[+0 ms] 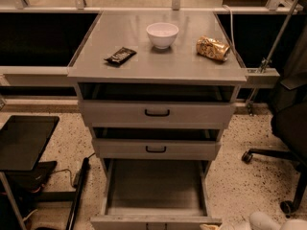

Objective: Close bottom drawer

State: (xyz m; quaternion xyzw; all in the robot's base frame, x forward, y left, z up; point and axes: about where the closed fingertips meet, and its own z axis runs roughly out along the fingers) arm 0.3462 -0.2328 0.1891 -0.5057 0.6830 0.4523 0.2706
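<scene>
Bottom drawer [156, 188] open; jaws over floor [235, 176].

- Three grey drawers: one bottom drawer [156, 188] and two upper drawers [157, 113].
- Three black loop handles [157, 112] showing.
- One white bowl [162, 34].
- One dark snack bar [120, 55].
- One crumpled gold packet [212, 48].
- One office chair [288, 123].
- One gripper [211, 227], at the bottom edge, just right of the bottom drawer's front.
</scene>
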